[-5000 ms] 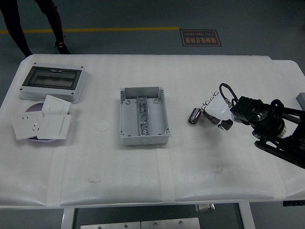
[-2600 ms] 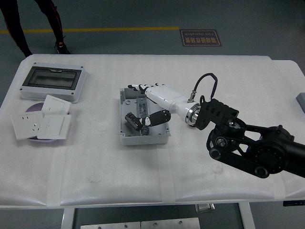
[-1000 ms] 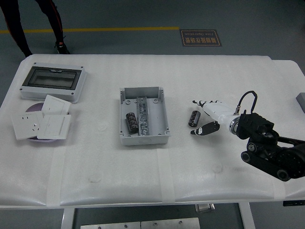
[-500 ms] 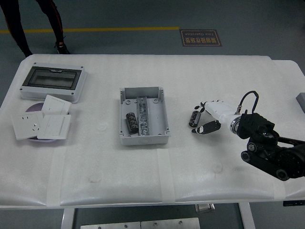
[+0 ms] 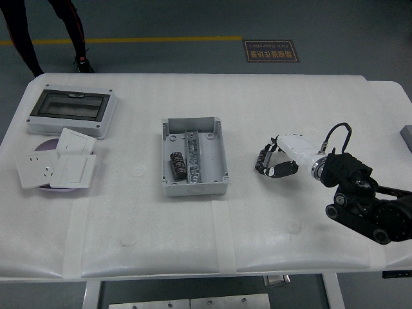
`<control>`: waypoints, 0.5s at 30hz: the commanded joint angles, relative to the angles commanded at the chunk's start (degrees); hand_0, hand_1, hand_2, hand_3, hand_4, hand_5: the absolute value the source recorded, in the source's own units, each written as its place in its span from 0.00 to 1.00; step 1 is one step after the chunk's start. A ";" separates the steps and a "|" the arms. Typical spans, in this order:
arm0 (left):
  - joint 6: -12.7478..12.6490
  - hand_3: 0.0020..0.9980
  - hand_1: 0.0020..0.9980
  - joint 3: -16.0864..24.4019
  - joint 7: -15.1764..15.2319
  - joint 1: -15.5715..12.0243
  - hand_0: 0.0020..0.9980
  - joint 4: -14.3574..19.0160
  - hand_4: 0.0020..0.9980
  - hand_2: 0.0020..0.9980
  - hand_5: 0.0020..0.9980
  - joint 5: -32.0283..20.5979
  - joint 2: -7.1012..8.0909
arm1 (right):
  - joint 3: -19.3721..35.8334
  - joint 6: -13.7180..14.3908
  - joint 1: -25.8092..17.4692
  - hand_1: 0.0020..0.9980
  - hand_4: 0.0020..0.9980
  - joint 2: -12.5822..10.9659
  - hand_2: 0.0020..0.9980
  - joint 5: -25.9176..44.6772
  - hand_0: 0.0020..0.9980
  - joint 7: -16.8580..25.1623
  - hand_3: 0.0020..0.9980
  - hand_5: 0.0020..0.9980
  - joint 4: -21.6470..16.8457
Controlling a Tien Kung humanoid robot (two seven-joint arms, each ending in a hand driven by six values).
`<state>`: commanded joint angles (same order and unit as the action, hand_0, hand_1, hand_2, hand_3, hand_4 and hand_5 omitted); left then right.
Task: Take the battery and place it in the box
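Note:
A grey open box [image 5: 193,158] stands at the table's middle. One dark battery [image 5: 177,166] lies in its left half. A second dark battery [image 5: 261,159] lies on the table to the right of the box. My right hand [image 5: 275,159], white with black fingertips, reaches in from the right. Its fingers curl over and around this second battery, with the thumb under it on the near side. The battery still rests at table level. The left arm is not in view.
A clear-lidded enclosure [image 5: 71,111] stands at the back left. White wall switches and sockets [image 5: 56,166] lie on a purple plate in front of it. A person's legs [image 5: 71,29] stand beyond the far left edge. A grey object [image 5: 406,135] shows at the right edge.
My right hand put one battery into the box, drew back right to the second battery, and over the last second closed its fingers around it.

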<state>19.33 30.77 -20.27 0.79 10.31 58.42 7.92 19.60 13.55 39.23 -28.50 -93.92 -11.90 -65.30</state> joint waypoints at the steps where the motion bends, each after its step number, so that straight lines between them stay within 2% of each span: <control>1: -0.05 0.51 0.68 -0.06 0.07 -0.01 0.73 0.00 0.25 0.50 0.00 -0.07 0.00 | 0.27 0.27 -0.07 0.67 0.86 -0.06 0.58 0.15 0.87 0.16 0.68 0.40 -0.18; 6: -0.26 0.51 0.68 -0.60 0.43 -0.07 0.73 0.00 0.25 0.51 0.00 -0.67 0.02 | 1.55 1.45 -0.20 0.66 0.84 -0.07 0.56 0.55 0.85 0.82 0.66 0.39 -0.61; 15: 1.05 0.51 0.68 1.17 -0.39 -0.14 0.73 0.00 0.26 0.51 0.00 1.18 0.14 | 0.72 -0.71 -0.52 0.65 0.81 0.58 0.54 1.00 0.82 1.18 0.64 0.38 0.49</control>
<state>20.38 31.94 -20.65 0.66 10.31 59.61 8.06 20.32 12.84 38.71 -27.92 -92.92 -10.71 -64.81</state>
